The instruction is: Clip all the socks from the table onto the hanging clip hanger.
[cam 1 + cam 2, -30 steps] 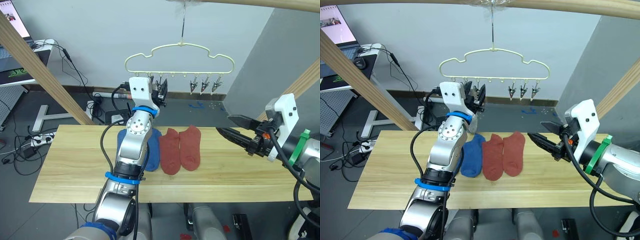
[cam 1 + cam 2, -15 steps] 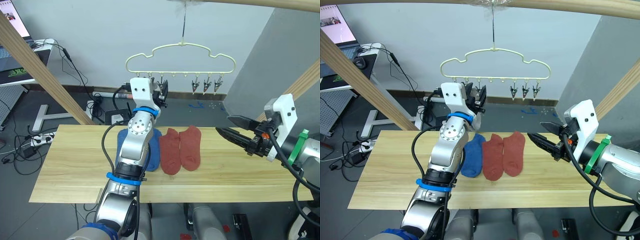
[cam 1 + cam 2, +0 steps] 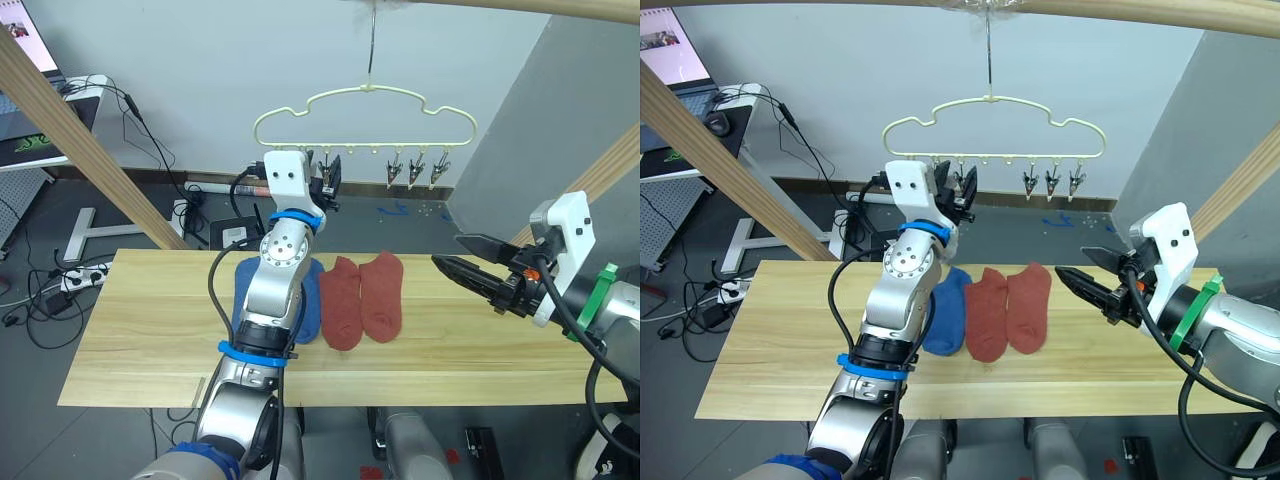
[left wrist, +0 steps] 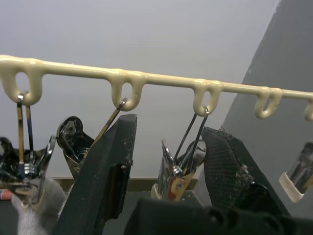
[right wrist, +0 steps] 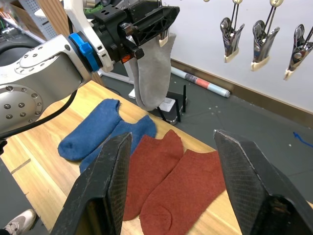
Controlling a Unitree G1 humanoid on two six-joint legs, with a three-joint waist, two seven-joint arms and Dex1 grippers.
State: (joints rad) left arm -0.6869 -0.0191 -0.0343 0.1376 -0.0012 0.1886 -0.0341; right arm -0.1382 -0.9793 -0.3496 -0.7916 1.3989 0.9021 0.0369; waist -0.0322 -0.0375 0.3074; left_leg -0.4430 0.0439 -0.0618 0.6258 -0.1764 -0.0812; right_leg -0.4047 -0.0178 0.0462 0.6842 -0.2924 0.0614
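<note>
The pale yellow clip hanger point(image 3: 365, 100) hangs from a pole above the far side of the table point(image 3: 150, 330). My left gripper point(image 4: 168, 125) is raised to its lower bar and stands open, one silver clip point(image 4: 177, 169) between its fingers. A light grey sock point(image 5: 152, 68) hangs beside that gripper from the clips at the hanger's left end. On the table lie two blue socks point(image 3: 305, 300), partly behind my left arm, and two brick red socks point(image 3: 340, 300). My right gripper point(image 3: 455, 252) hovers open over the table's right part, holding nothing.
Slanted wooden frame poles stand at the left point(image 3: 80, 140) and right point(image 3: 610, 170). Three free clips point(image 3: 415, 170) hang at the hanger's right end. A desk with a laptop point(image 3: 40, 110) and cables on the floor point(image 3: 70, 280) lie beyond the table's left side.
My left gripper has shifted slightly to the right along the hanger's bar, and the hanger has swung a little right with it. The right arm has stayed put.
</note>
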